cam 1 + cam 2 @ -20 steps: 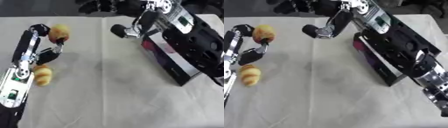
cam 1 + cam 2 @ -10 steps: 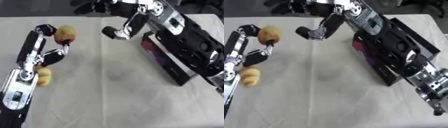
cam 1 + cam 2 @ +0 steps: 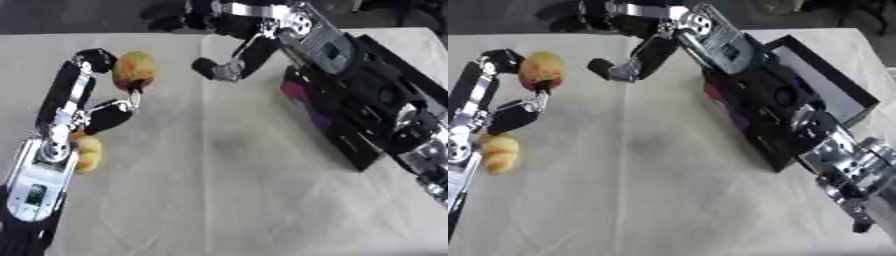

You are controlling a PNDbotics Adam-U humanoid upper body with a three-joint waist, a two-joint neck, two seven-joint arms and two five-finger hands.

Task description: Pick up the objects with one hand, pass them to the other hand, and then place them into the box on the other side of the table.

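The left hand [image 3: 103, 95] was up over the cloth-covered table [image 3: 219, 200], well to the left of the box [image 3: 798, 95], and it had a round yellow-orange fruit [image 3: 134, 69] pinched between its curled fingers and thumb. The fruit sat high in that grip, clear of the cloth, its reddish patch turned toward the camera. Below it, a pastry [image 3: 86, 152] lay on the cloth, golden and lumpy, partly tucked behind the left forearm and farther from the box than the fruit was.

Over came the right hand [image 3: 219, 69], reaching out from above the box toward the fruit! Its dark fingers pointed left and down with a rounded tip leading, and a clear stretch of cloth separated it from the fruit. It held nothing; whether those fingers were straight or bent, I could not tell from here.

The box stood on the table as a long black case set at an angle, and the right-eye view showed a pale inner face along its far side. A pink and purple patch [image 3: 297, 92] showed on the box's near wall, the side facing the fruit. The right forearm lay across the top of the box, silver joints catching the light.
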